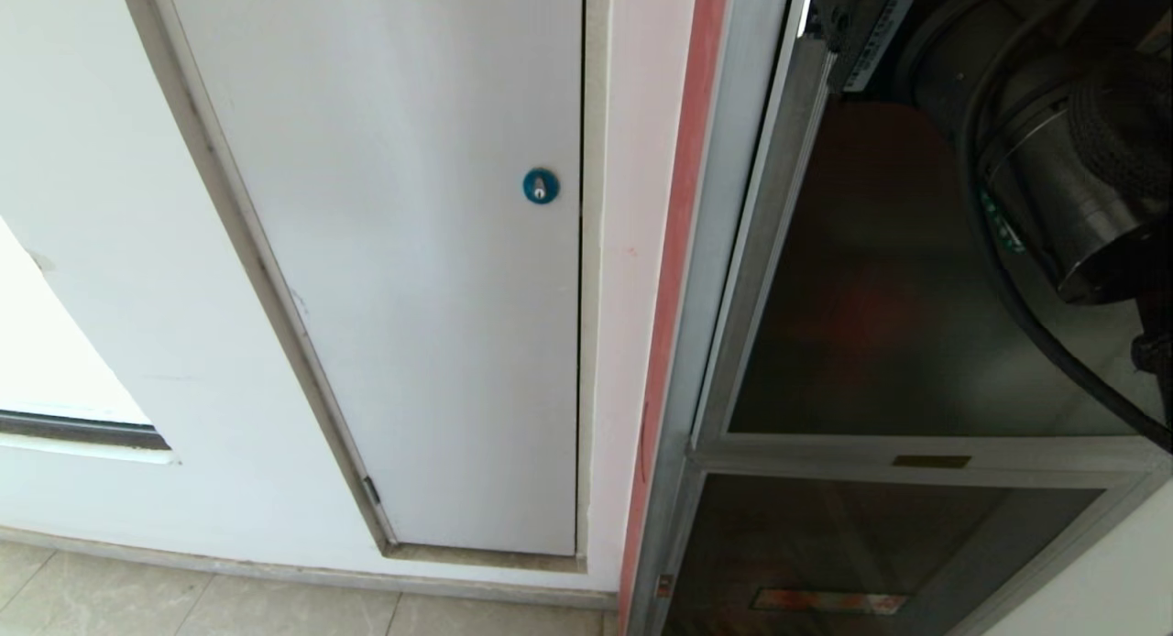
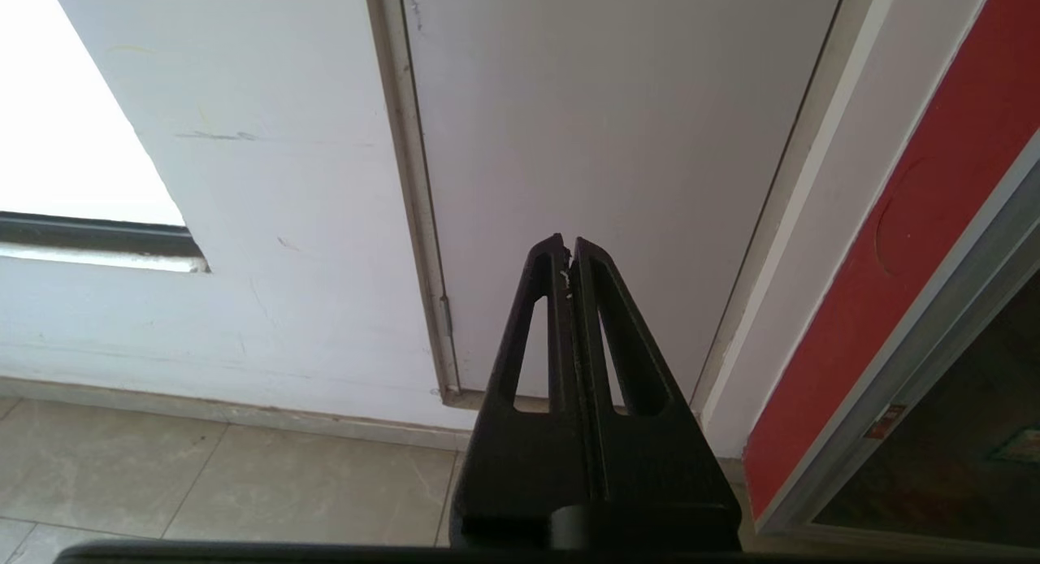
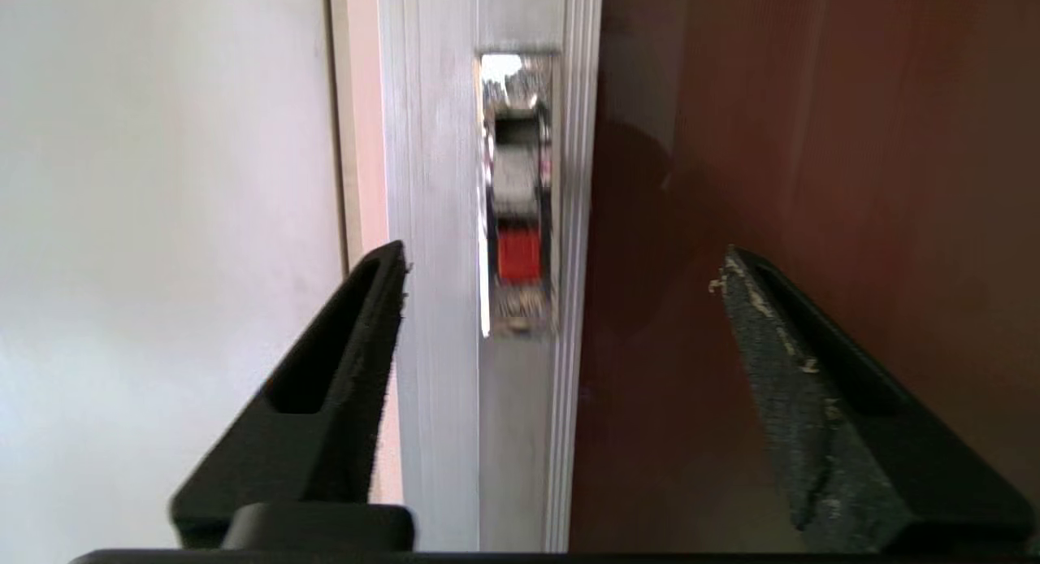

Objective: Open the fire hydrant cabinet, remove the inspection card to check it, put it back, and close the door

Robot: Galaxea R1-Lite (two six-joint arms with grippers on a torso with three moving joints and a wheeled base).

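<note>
- The right gripper [image 3: 561, 263] stands with its two black fingers spread wide and nothing between them; in the right wrist view one finger [image 3: 357, 344] sits lower left, the other lower right.
- Between those fingers, at the centre of that frame, runs the silver frame of the door [image 3: 431, 304], and set into it is a chrome latch [image 3: 517, 198] with a red tab. The fingertips are close to the frame; contact cannot be judged.
- Right of the latch lies the door's dark tinted glass [image 3: 812, 141], reddish-brown.
- In the head view the right arm [image 1: 1063, 159] fills the upper right corner, in front of the fire hydrant cabinet [image 1: 733, 251], whose red edging [image 1: 683, 205] runs down the middle of the frame.
- The smaller lower glass panel [image 1: 871, 544] sits at the bottom right.
- The inspection card is not seen in any view.
- The left gripper [image 2: 569, 259] has its fingers pressed together, empty, at the bottom centre of the left wrist view, pointing at a white panel door [image 1: 412, 251].
- That white door carries a blue lock [image 1: 541, 186]; beige floor tiles [image 1: 183, 599] show lower left.
</note>
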